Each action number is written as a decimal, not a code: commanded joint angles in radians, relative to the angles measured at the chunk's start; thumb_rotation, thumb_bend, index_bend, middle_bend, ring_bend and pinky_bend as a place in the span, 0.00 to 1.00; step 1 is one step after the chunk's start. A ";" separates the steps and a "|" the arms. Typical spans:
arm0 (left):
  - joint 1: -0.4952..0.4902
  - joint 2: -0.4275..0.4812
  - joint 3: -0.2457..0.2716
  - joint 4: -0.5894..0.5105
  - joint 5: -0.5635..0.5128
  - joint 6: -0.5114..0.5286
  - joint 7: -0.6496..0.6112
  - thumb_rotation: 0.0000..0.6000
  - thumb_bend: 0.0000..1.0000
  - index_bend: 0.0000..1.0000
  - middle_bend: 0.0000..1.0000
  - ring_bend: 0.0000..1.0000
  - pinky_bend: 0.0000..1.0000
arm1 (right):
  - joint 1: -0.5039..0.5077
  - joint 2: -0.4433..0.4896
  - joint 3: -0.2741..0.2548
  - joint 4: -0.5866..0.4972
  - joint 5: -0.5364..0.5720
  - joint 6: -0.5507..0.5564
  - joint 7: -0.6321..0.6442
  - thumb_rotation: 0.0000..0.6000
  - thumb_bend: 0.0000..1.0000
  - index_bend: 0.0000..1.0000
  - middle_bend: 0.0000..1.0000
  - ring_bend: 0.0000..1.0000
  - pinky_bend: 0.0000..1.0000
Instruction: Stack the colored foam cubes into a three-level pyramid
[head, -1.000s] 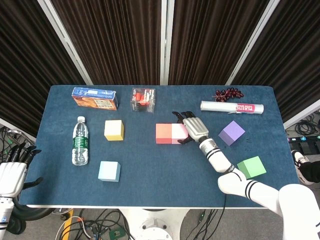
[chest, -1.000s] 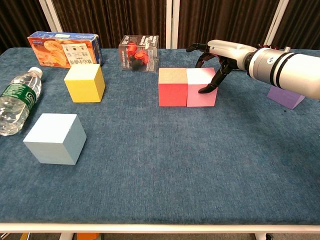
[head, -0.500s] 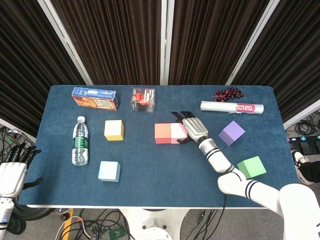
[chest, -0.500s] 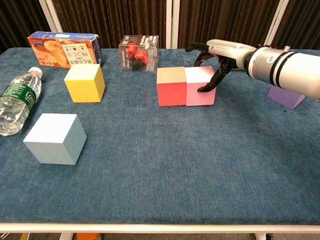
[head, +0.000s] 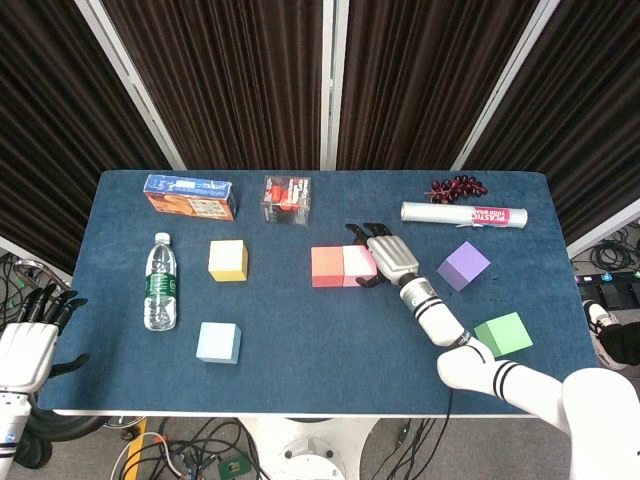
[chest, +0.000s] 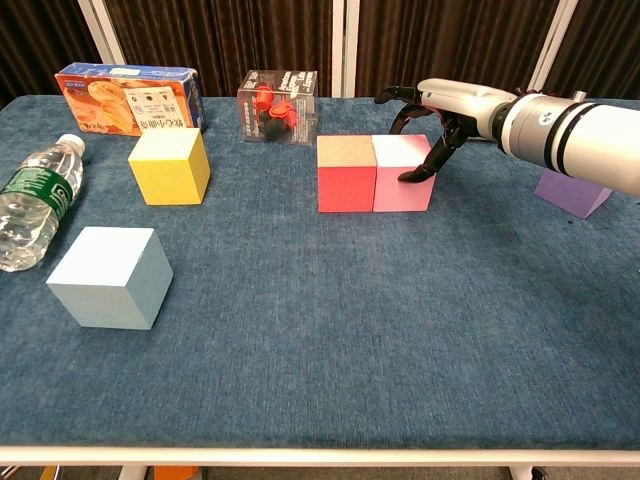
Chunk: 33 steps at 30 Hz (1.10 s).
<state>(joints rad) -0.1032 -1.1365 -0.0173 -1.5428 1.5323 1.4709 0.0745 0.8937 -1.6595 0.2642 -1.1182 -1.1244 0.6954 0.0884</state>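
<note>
Base row in progress: right hand (chest: 428, 120), fingers spread, touches pink cube (chest: 403, 173) beside red cube (chest: 345, 174) at frame centre; next needs third base cube.

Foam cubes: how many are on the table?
6: yellow and light blue at left, red and pink touching mid-table, purple and green at right. None appear hidden.

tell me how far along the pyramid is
Done: the red cube and pink cube sit side by side, touching, starting the base row. In hand: the right hand has its fingers against the pink cube's outer side. Left: the yellow cube, light blue cube, purple cube and green cube lie scattered, nothing stacked yet.
</note>
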 joint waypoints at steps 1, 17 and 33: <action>0.001 0.000 0.001 0.001 -0.002 -0.001 -0.002 1.00 0.00 0.21 0.15 0.05 0.08 | 0.001 -0.002 0.001 0.001 0.002 -0.001 0.000 1.00 0.15 0.00 0.27 0.02 0.00; -0.005 -0.001 -0.004 0.008 -0.002 -0.004 -0.005 1.00 0.00 0.21 0.15 0.05 0.08 | -0.009 0.013 -0.004 -0.028 0.001 0.000 0.005 1.00 0.14 0.00 0.13 0.00 0.00; -0.324 0.038 -0.120 -0.051 0.013 -0.337 -0.183 1.00 0.00 0.21 0.15 0.05 0.08 | -0.212 0.514 0.050 -0.550 -0.040 0.224 0.015 1.00 0.13 0.00 0.04 0.00 0.00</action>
<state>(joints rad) -0.3560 -1.0863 -0.0985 -1.5825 1.5657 1.2106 -0.0869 0.7365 -1.2347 0.3004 -1.5855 -1.1523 0.8596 0.1166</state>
